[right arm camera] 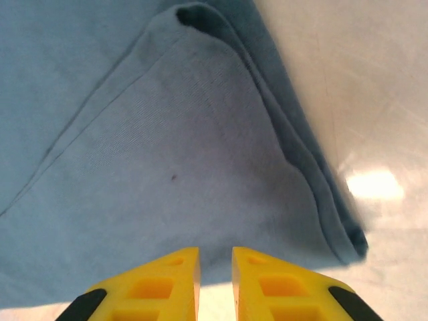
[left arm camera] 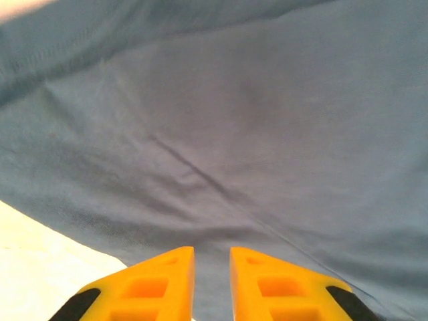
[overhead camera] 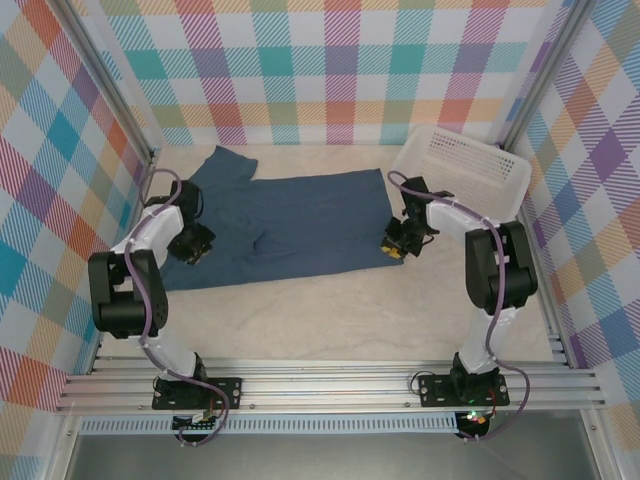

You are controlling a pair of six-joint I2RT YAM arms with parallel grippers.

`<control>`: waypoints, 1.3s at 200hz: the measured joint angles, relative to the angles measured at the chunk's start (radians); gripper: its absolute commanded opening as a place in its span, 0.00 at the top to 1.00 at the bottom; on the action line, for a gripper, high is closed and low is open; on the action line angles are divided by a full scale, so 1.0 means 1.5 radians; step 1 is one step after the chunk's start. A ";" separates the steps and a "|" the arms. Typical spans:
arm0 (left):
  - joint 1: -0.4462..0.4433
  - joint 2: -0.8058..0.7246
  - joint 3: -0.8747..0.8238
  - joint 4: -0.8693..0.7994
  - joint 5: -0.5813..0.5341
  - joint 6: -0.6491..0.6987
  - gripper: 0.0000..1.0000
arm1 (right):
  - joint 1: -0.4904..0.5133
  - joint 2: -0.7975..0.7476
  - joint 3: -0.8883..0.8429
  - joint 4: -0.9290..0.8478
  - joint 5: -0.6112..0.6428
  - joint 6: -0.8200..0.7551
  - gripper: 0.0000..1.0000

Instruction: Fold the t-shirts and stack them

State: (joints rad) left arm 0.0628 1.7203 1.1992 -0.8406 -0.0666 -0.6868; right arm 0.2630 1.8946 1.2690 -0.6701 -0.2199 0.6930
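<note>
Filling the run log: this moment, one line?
t-shirt: spread on table | left hand: low over shirt | right hand: at its right corner | mesh basket: far right

Bright, even overhead light fills the top view, with short, soft shadows. In the right wrist view a glare patch whitens the table (right arm camera: 374, 185). The left wrist view's t-shirt (left arm camera: 234, 134) looks slightly soft, perhaps from closeness.
</note>
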 measured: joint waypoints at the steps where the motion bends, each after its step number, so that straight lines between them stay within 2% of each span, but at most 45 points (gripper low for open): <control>1: 0.000 0.001 -0.001 0.001 0.002 -0.001 0.80 | 0.000 0.001 0.000 0.000 0.000 0.000 0.81; 17: 0.004 0.044 -0.008 0.016 0.017 -0.016 0.82 | 0.000 0.026 0.001 0.000 0.002 0.002 0.81; 43: 0.012 0.072 -0.030 0.027 -0.003 -0.047 0.82 | 0.000 0.041 0.016 -0.016 0.008 0.007 0.83; 85: 0.034 0.001 -0.121 0.055 -0.014 -0.087 0.81 | 0.009 0.025 -0.011 -0.048 0.017 0.022 0.83; 137: 0.035 -0.108 -0.243 0.055 -0.018 -0.136 0.81 | 0.034 -0.038 -0.102 -0.110 0.019 0.037 0.82; 192: 0.033 -0.184 -0.317 0.048 -0.007 -0.148 0.81 | 0.039 -0.112 -0.215 -0.155 -0.002 0.044 0.82; 226: 0.010 -0.185 -0.318 0.038 -0.009 -0.151 0.81 | 0.043 -0.155 -0.276 -0.166 -0.017 0.059 0.82; 260: -0.044 -0.195 -0.330 0.019 -0.034 -0.177 0.82 | 0.049 -0.172 -0.293 -0.183 -0.002 0.084 0.83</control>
State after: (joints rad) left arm -0.0036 1.4281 0.7044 -0.8124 -0.1169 -0.9527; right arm 0.3367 1.6360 0.8288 -0.9440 -0.2230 0.8185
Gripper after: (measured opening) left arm 0.180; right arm 0.176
